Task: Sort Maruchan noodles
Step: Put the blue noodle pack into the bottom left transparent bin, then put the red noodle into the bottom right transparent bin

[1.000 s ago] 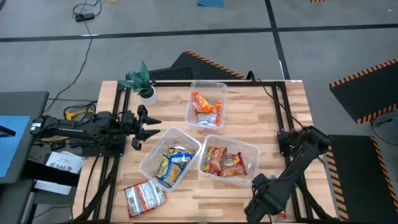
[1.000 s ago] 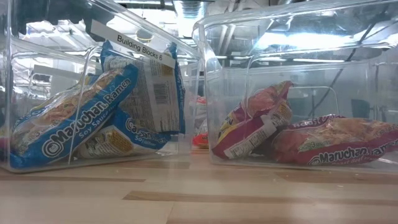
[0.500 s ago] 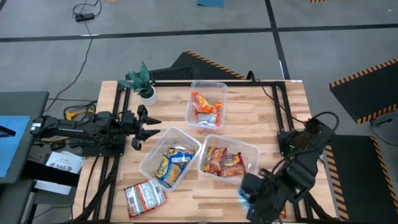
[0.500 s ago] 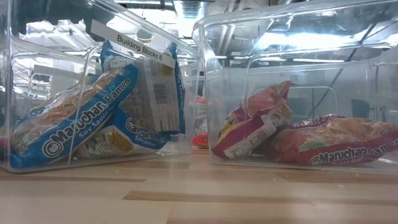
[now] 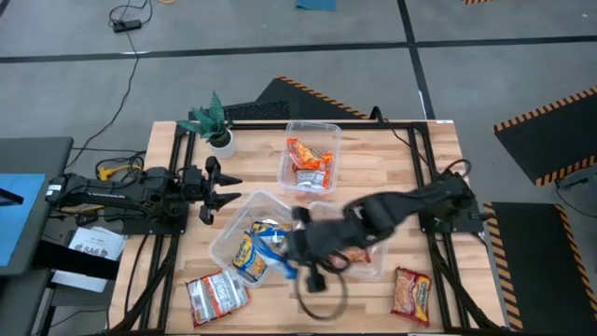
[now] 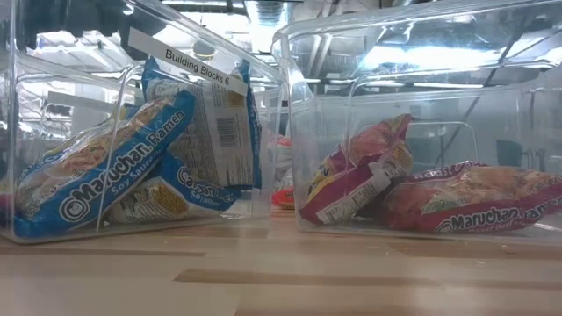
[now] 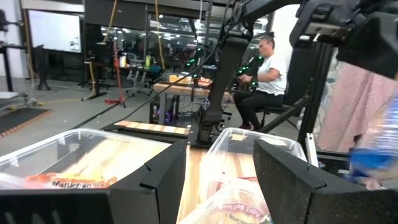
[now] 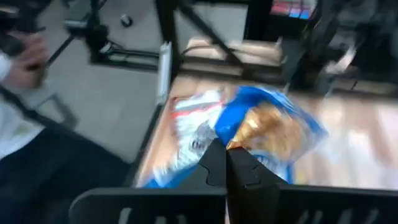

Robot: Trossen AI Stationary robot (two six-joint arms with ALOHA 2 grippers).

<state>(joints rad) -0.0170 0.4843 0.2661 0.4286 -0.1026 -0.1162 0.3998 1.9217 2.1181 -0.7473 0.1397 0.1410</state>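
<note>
My right arm reaches across the table, blurred in the high view. Its gripper [image 5: 295, 258] is shut on a yellow-and-blue noodle packet [image 8: 267, 127] beside the near left tub [image 5: 224, 245], which holds yellow-and-blue packets [image 6: 105, 167]. The near right tub [image 5: 378, 224] holds red packets [image 6: 474, 206], and the far tub [image 5: 312, 126] holds orange ones [image 5: 306, 154]. A red packet [image 5: 411, 290] lies flat near the table's near right corner. A silver-and-red packet [image 5: 216, 294] lies at the near left. My left gripper [image 5: 229, 189] waits open at the left edge. My right gripper pinches the yellow-and-blue packet between its two shut fingers [image 8: 219, 167], at the packet's edge [image 8: 239, 142] nearest the wrist. The rest of the packet sticks out past the fingertips. It is lifted clear of the table.
A small green potted plant [image 5: 215, 121] stands at the far left corner. The three clear tubs fill the table's middle. Bare wood shows along the right side [image 5: 438, 159] and the near edge [image 6: 281, 281]. A seated person [image 7: 264, 74] is in the room behind.
My right arm has swung fast from the near right corner toward the table's left, passing over the near right tub, with the yellow-and-blue packet held shut throughout. Its move uncovered the red packet lying at the near right corner.
</note>
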